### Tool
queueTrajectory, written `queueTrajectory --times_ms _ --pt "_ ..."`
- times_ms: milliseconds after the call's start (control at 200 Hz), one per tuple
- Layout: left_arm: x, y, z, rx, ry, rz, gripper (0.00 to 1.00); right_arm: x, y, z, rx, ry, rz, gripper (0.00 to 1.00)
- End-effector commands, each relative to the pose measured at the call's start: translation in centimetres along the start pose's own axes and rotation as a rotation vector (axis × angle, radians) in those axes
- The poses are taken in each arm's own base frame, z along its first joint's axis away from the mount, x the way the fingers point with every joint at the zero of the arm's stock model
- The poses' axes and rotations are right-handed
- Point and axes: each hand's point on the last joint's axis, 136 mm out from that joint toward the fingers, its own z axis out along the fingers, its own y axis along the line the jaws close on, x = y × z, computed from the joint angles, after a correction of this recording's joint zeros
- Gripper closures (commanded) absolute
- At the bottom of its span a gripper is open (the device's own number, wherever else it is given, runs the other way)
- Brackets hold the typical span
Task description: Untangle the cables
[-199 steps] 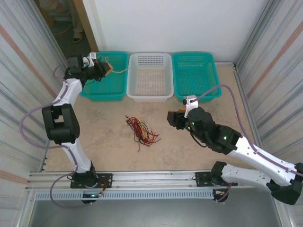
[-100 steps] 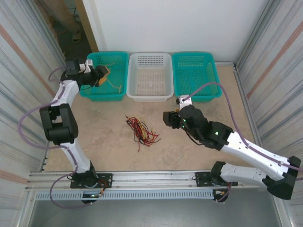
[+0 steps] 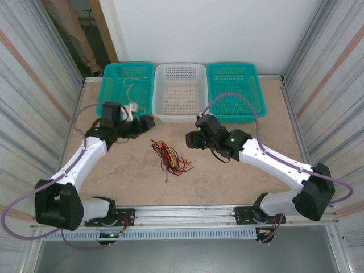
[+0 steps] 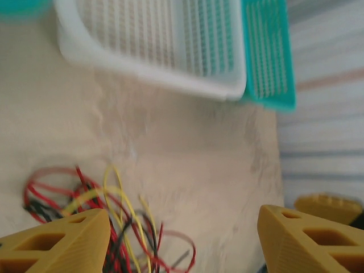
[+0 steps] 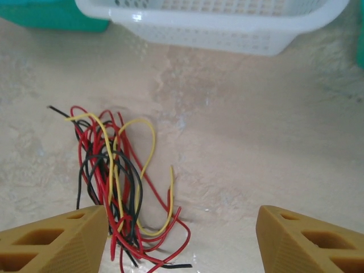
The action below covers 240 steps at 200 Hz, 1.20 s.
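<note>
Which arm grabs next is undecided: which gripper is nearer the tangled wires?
Right. The right gripper hangs just right of the wires; the left gripper sits farther, beyond their far-left end.

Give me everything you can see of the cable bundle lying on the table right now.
The cable bundle is a loose tangle of thin, flexible wires in red, black and yellow, looped and crossing one another, with several ends splayed out. It lies flat on the beige table, nearer the arms than the white basket. The left gripper and right gripper flank it, both open, neither touching it.
</note>
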Motion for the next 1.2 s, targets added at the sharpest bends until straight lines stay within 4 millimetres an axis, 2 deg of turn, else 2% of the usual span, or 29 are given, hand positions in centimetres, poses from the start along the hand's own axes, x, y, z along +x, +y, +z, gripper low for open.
queueTrajectory --times_ms 0,145,205,391,521,656,777,907,1017,1148,1198 --pt "3.3 1.9 1.4 -0.097 0.071 0.01 0.31 0.3 2.3 1.4 -0.1 0.078 0.025 0.36" --pt "4.2 3.2 2.7 -0.162 0.082 -0.03 0.33 0.5 4.8 4.0 -0.159 0.15 -0.008 0.45" --pt "4.2 4.0 2.7 -0.195 0.07 -0.066 0.34 0.5 5.6 5.2 -0.175 0.176 -0.019 0.49" --pt "5.1 4.6 2.2 -0.18 0.024 -0.161 0.38 1.2 7.5 9.5 -0.205 0.25 -0.035 0.64" --pt "6.3 5.8 1.5 -0.202 0.0 -0.23 0.42 1.9 8.5 11.8 -0.229 0.295 -0.046 0.65" --pt "7.3 6.3 1.4 -0.188 -0.003 -0.275 0.44 2.4 9.5 13.0 -0.254 0.321 -0.066 0.58" --pt "8.2 6.6 2.1 -0.163 0.028 -0.319 0.49 2.6 9.6 14.2 -0.24 0.337 -0.076 0.6" --pt "8.9 7.2 3.2 -0.155 0.056 -0.355 0.51 2.6 9.2 15.4 -0.217 0.345 -0.079 0.68" --pt "9.1 7.4 4.2 -0.135 0.071 -0.372 0.47 2.6 9.0 15.6 -0.203 0.345 -0.085 0.82" --pt "9.1 7.6 5.2 -0.124 0.087 -0.388 0.44 2.2 8.6 14.7 -0.183 0.326 -0.1 1.0" --pt "9.0 7.8 5.6 -0.124 0.088 -0.398 0.44 1.9 8.7 13.8 -0.177 0.304 -0.115 1.0"
